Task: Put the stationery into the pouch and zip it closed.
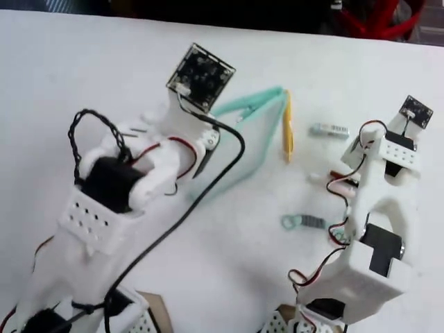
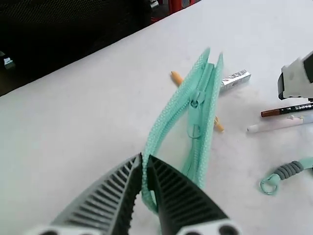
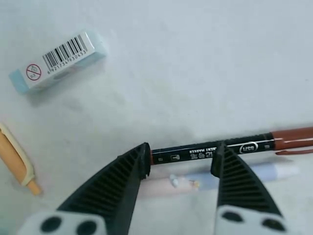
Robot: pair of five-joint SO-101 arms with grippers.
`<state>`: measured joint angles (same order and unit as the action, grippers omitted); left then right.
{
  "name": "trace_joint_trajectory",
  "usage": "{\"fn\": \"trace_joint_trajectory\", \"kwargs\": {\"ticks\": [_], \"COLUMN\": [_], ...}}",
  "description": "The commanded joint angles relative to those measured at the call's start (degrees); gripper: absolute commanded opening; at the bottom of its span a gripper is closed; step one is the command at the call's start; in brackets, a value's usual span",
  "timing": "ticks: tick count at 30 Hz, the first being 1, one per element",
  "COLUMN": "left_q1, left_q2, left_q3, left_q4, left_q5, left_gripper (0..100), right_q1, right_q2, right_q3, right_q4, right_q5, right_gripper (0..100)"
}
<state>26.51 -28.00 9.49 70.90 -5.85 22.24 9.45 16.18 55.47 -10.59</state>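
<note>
— What's the surface?

— A white table [image 1: 83, 62], with a dark room behind it.

— Where's the pouch?

— The mint pouch [image 2: 200, 98] is held up on edge near the middle. The left gripper [image 2: 145, 161] is pinched tight on one end of it. A yellow pen [image 1: 288, 128] lies at the other end.

— And the right gripper?

— The right gripper [image 3: 182, 149] has its jaws spread apart, holding nothing. Its tips hang over a black marker [image 3: 195, 153] and a pale pen [image 3: 274, 171] that lie side by side.

— Anything else?

— An eraser [image 3: 56, 61] near the yellow pen, and a grey-green strap [image 1: 303, 222] closer to the arms.
</note>
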Motion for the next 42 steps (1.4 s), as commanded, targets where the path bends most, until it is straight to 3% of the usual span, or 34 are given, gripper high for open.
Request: {"fn": "trace_joint_trajectory", "kwargs": {"ticks": [1,5,9,14,19,25,34,42], "left_q1": [-0.4,-0.4,-1.6,-8.6,-12.8,-12.9,-12.8,-12.7], "left_q2": [0.6,0.5,0.5,0.5,0.5,0.5,0.6,0.5], "left_q3": [3.1,5.7,6.3,6.3,6.4,6.4,6.5,10.3], "left_q4": [0.2,0.1,-0.1,-1.2,-2.3,-2.3,-4.3,-8.4], "left_q5": [0.4,0.4,0.1,0.4,0.4,0.4,0.4,0.4], "left_gripper": [6,15,16,16,16,16,16,16], "right_q1": [-0.7,-2.4,-4.4,-12.5,-21.8,-27.5,-25.1,-24.6], "right_q2": [-0.7,-1.1,-2.7,-9.5,-8.8,5.8,37.4,56.4], "right_q3": [-1.8,-1.3,-1.5,-1.9,-14.4,-39.1,-70.3,-94.4], "right_q4": [0.3,0.2,0.2,2.9,11.7,18.2,23.1,25.6], "right_q5": [0.4,0.4,3.4,15.1,15.7,11.9,9.9,10.0], "right_gripper": [20.8,20.8,20.8,20.5,20.4,20.4,20.4,20.4]}}
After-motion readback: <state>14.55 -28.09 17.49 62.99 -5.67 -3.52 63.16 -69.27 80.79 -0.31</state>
